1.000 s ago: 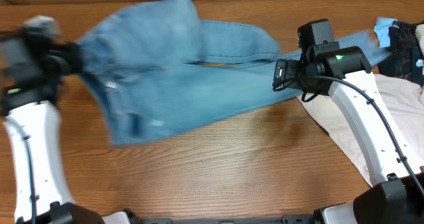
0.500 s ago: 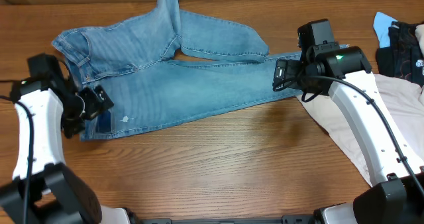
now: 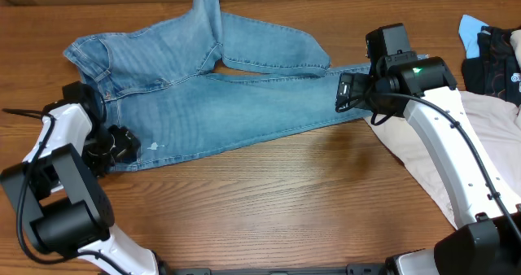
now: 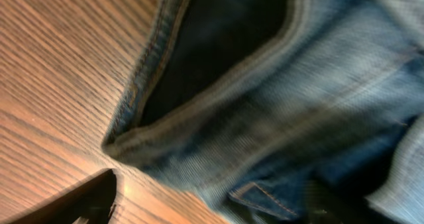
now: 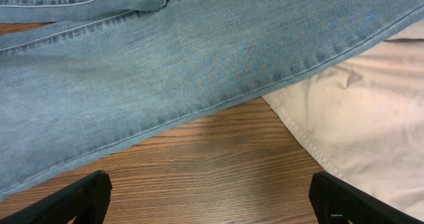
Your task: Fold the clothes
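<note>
The light-blue jeans [image 3: 236,104] lie flat across the table, waistband at the left [image 3: 85,55]. One leg is bent back over the top [image 3: 269,43]; the other runs right under my right gripper. My left gripper [image 3: 114,145] sits at the jeans' near-left corner. In the blurred left wrist view its fingers [image 4: 205,207] are apart, with the waistband [image 4: 218,91] just ahead. My right gripper [image 3: 346,92] hovers over the long leg. Its fingers [image 5: 218,204] are wide open and empty over bare wood, with the leg [image 5: 165,71] beyond them.
A beige cloth [image 3: 488,145] lies under the right arm and also shows in the right wrist view [image 5: 371,105]. A dark patterned garment [image 3: 496,63] and a light-blue item [image 3: 472,35] sit at the far right. Bare wood lies in front of the jeans.
The jeans, in blurred motion a second ago, have settled flat. My left gripper has moved from the far left to the jeans' near-left corner. The right arm has not moved.
</note>
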{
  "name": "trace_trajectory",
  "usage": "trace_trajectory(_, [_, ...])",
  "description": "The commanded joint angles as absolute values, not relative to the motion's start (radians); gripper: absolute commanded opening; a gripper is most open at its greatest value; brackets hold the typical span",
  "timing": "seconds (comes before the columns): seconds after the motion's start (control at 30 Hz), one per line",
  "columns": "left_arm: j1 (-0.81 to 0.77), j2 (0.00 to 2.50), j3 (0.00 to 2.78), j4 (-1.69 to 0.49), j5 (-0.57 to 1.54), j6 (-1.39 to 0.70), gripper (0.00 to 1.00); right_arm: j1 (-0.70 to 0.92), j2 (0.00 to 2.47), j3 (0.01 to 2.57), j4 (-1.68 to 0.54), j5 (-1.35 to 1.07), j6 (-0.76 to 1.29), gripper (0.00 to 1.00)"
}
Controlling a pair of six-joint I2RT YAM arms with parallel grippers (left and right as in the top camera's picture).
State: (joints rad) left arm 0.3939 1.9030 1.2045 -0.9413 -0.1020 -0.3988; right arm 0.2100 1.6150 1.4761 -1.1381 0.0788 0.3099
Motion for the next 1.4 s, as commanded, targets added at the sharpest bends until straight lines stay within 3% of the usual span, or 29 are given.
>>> trace_trajectory(0.0, [0.393, 1.930, 1.197, -0.932, -0.202, -0.411, 0.61, 0.207, 1.605, 1.490, -1.139, 0.089, 0.308, 1.00])
trace_trajectory(0.1, [0.401, 1.930, 1.202, -0.930, -0.281, -0.411, 0.15, 0.207, 1.605, 1.490, -1.139, 0.089, 0.308, 1.00])
trace_trajectory(0.13, [0.426, 1.930, 1.216, -0.934, -0.309, -0.411, 0.04, 0.207, 1.605, 1.490, -1.139, 0.089, 0.308, 1.00])
trace_trajectory(0.43, [0.657, 1.930, 1.538, -1.107, -0.304, -0.434, 0.05, 0.207, 1.605, 1.490, -1.134, 0.089, 0.308, 1.00])
trace_trajectory(0.47, [0.672, 1.930, 1.576, -1.122, -0.276, -0.434, 0.15, 0.207, 1.605, 1.490, -1.131, 0.089, 0.308, 1.00])
trace_trajectory(0.53, [0.688, 1.930, 1.645, -1.160, -0.171, -0.426, 0.69, 0.207, 1.605, 1.490, -1.111, 0.088, 0.307, 1.00])
trace_trajectory(0.6, [0.679, 1.930, 1.663, -1.187, -0.089, -0.422, 0.89, 0.207, 1.607, 1.490, -1.054, 0.046, 0.239, 1.00])
trace_trajectory(0.93, [0.443, 1.930, 1.663, -1.256, 0.001, -0.355, 0.92, 0.207, 1.819, 1.490, -0.746, -0.107, 0.059, 1.00])
trace_trajectory(1.2, [0.181, 1.930, 1.663, -1.259, -0.007, -0.345, 0.92, 0.206, 2.090, 1.490, -0.420, -0.124, 0.051, 1.00])
trace_trajectory(1.37, [0.105, 1.930, 1.663, -1.257, -0.009, -0.345, 0.92, 0.206, 2.168, 1.490, -0.295, -0.138, 0.051, 1.00])
